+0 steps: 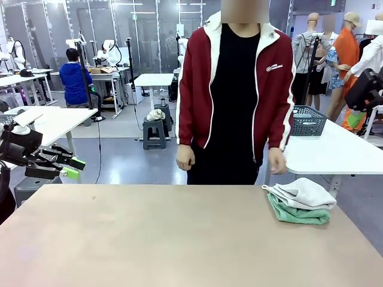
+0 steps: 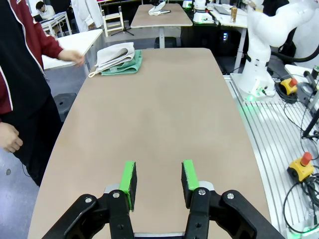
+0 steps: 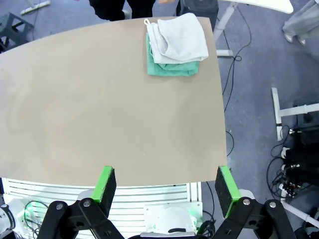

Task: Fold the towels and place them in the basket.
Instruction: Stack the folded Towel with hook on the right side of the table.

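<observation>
The left gripper hangs off the table's left far corner, clear of the surface, its jaws parted and holding nothing. Behind the table's far edge, near its middle, a person stands with both hands down. Toward the table's far right corner lie the towels: the cream-white towel sits loosely folded on top of the sea-green towel, its corner loop pointing at the far edge. The basket rests on another table beyond the right corner, well apart from the towels. The right gripper, seen from its wrist, hovers high above the table's near edge, jaws wide apart and empty. Judging from this, the stacking looks rough and the basket placement is not yet begun.
</observation>
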Robot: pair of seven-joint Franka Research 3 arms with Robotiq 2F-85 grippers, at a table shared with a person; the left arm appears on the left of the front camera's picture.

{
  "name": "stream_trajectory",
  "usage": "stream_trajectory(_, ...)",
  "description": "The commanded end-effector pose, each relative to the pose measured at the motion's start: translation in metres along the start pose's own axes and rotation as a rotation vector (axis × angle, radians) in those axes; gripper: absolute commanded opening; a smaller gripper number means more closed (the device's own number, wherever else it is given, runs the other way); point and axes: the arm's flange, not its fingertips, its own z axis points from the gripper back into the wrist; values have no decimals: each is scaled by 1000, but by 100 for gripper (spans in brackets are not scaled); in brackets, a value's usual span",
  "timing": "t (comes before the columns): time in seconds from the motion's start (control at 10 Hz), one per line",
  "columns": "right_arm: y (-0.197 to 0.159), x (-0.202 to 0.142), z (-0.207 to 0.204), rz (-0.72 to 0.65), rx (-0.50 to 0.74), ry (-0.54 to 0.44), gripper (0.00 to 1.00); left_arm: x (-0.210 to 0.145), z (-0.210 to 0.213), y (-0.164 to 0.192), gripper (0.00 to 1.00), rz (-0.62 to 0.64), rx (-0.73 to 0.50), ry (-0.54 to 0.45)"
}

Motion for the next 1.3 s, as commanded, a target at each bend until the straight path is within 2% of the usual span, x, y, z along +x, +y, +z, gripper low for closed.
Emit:
stream_trajectory(0.0, 0, 0, 2, -29, -4, 7, 100, 1, 1, -2, 48, -4, -2, -21)
stream_trajectory(1.2, 0, 0, 2, -29, -4, 7, 100, 1, 1, -2, 48, -4, -2, -21)
